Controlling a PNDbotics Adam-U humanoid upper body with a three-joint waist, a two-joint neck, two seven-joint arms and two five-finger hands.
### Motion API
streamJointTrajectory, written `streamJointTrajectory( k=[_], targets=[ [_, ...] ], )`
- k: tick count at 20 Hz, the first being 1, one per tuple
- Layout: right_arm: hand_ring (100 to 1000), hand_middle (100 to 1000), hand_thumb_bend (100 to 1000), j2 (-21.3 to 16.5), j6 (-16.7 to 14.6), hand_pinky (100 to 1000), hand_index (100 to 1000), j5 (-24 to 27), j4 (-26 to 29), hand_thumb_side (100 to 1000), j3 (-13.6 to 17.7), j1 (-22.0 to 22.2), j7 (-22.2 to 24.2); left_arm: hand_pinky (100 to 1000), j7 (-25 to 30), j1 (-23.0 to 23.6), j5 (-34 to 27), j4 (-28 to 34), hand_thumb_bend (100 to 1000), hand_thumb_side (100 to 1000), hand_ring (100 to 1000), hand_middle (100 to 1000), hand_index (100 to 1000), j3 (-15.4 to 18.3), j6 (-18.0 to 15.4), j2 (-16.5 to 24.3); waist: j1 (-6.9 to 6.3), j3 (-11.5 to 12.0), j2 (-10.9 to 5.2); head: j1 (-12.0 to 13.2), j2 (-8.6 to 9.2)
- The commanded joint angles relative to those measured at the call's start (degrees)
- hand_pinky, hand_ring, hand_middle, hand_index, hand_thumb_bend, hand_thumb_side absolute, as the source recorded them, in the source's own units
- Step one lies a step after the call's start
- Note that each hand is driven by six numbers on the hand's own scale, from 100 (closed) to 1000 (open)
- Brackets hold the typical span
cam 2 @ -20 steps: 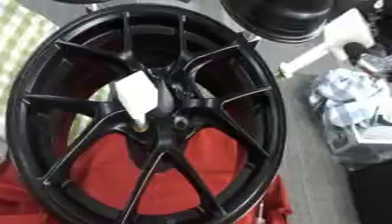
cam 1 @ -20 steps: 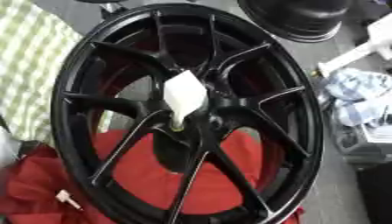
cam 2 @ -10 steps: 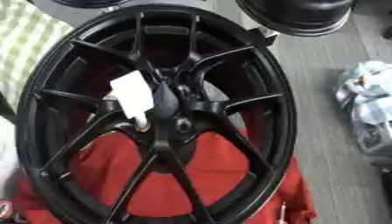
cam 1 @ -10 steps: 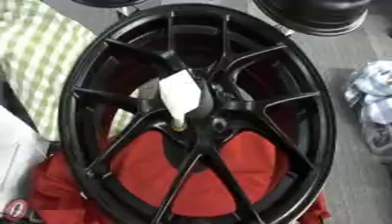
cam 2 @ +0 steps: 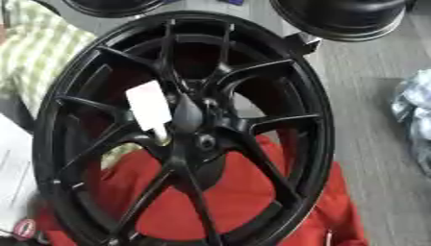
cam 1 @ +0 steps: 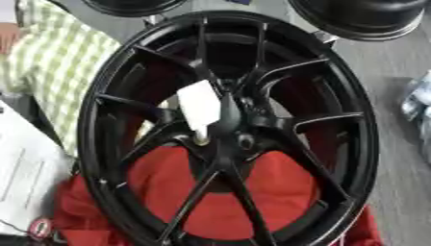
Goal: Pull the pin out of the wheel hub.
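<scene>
left hand: outside both eye views; I can record nothing of its look.
right hand: outside both eye views as well.
arms: I see no part of either.
casing, cables, screws, markings: I cannot report any; none of the body shows.

A red cloth is spread at the bottom of the view, bunched at its lower left edge. A green-and-white checked fabric is seen at the left, running from the top edge downward. Below it, at the left edge, a white sheet is laid flat, and a small round red-and-white item is found at its lower corner. Two dark round objects are placed along the top edge. A crumpled blue-and-white cloth lies at the right edge on the grey floor.
</scene>
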State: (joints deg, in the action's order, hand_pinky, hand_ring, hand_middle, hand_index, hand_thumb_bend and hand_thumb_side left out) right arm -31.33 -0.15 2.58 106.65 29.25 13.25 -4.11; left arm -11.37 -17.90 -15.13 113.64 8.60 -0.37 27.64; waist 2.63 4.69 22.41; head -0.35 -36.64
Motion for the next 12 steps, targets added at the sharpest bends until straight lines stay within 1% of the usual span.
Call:
streamJointTrajectory(
  k=[1,2,3,4,6,7,8,10,12],
  targets=[
    [876,824,100,2.2,2.3,966,898,-2.2,4.7,202,-0.7,0.5,-2.8,615,0.4,-0.7,-0.3,0.9,100,723,682,655,801,-0.1,0.1,1.0,0.35,0.0,-1.38,-0.6,0.74],
    [859,807,100,2.7,2.7,962,892,-2.1,5.9,237,-1.2,0.5,-3.6,615,0.4,-0.7,-0.3,0.9,100,723,682,655,801,-0.1,0.1,1.0,0.48,0.1,-1.40,-0.7,0.85],
    [855,803,100,3.0,3.0,961,890,-1.6,6.9,247,-1.7,0.5,-4.5,615,0.5,-0.8,-0.4,0.9,100,723,682,655,801,-0.1,0.1,1.1,0.57,0.1,-1.43,-0.8,0.92],
    [833,768,100,3.0,3.0,958,871,-0.9,7.4,387,-2.3,0.2,-5.3,615,0.5,-0.8,-0.4,0.9,100,724,682,655,801,-0.2,0.1,1.0,0.65,0.2,-1.47,-0.9,0.94],
    [812,730,100,2.5,1.8,953,841,0.7,7.8,444,-3.7,-1.0,-6.7,615,0.7,-0.9,-0.5,0.9,100,724,681,655,801,-0.3,0.2,1.0,0.75,0.3,-1.55,-1.1,0.90],
    [805,717,100,2.0,1.0,952,830,1.5,7.9,457,-4.3,-1.8,-7.0,615,0.7,-1.0,-0.5,0.9,100,724,681,655,801,-0.3,0.2,1.0,0.79,0.3,-1.57,-1.2,0.91],
    [779,678,100,1.7,0.2,944,800,2.3,7.9,499,-4.9,-2.7,-7.1,615,0.8,-1.0,-0.5,0.9,100,724,681,655,801,-0.4,0.2,1.0,0.85,0.4,-1.64,-1.2,0.87],
    [753,644,100,1.5,-1.4,938,772,4.0,7.9,530,-5.8,-4.8,-7.5,615,0.9,-1.0,-0.6,0.9,100,725,681,655,801,-0.5,0.2,1.0,0.93,0.5,-1.72,-1.4,0.81],
    [746,635,100,1.7,-3.0,939,765,5.6,7.9,529,-6.8,-7.2,-8.2,615,1.1,-1.0,-0.7,0.9,100,726,681,655,802,-0.6,0.3,0.9,0.96,0.7,-1.78,-1.6,0.82]
  ],
)
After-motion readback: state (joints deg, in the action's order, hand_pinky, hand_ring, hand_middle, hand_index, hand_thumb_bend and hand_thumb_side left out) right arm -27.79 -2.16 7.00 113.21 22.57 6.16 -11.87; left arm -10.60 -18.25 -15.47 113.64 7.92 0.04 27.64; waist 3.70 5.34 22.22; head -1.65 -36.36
